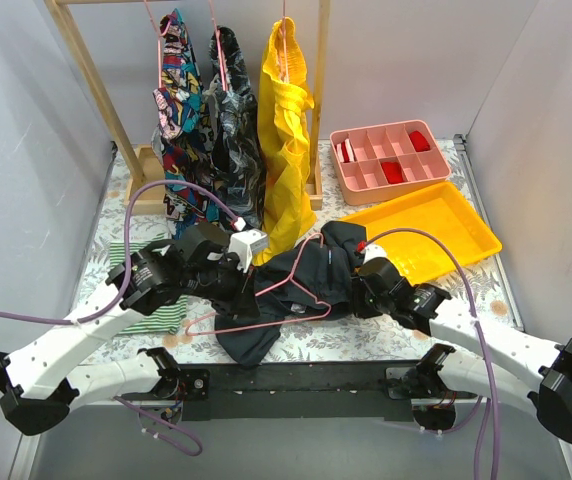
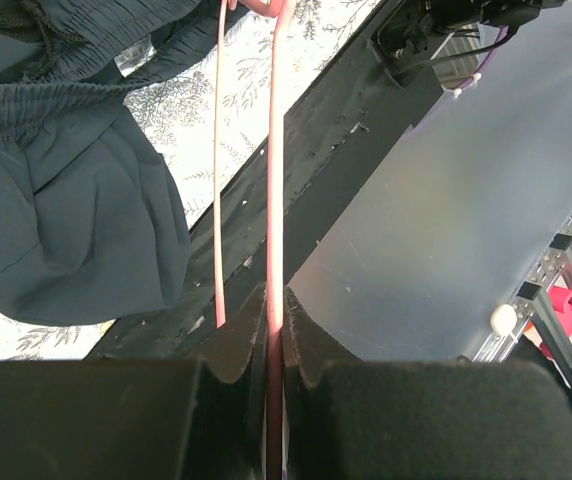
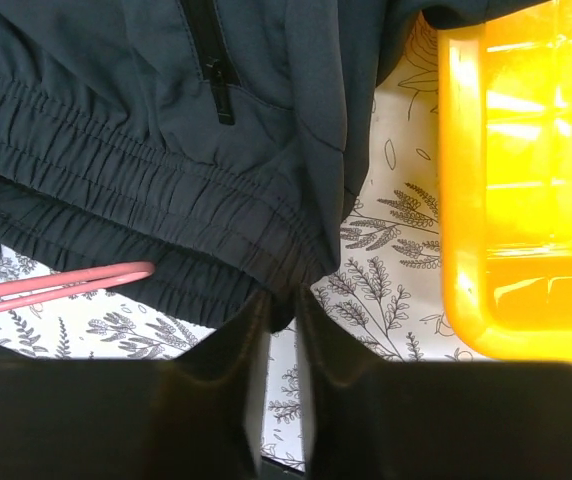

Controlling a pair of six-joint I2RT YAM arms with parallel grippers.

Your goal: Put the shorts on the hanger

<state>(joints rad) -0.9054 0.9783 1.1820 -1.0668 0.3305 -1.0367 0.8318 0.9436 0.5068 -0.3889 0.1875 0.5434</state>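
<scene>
The dark navy shorts lie bunched on the table in front of the rack. The thin pink hanger runs over them. My left gripper is shut on a wire of the hanger at the shorts' left side; the shorts hang to the left in that wrist view. My right gripper is shut on the edge of the shorts' elastic waistband, at the shorts' right side. In the right wrist view my gripper pinches the cloth, and a hanger end shows at left.
A wooden rack at the back holds a multicoloured garment, a black-and-grey patterned one and a yellow one. A pink divided box and a yellow tray stand at right. A green striped cloth lies under my left arm.
</scene>
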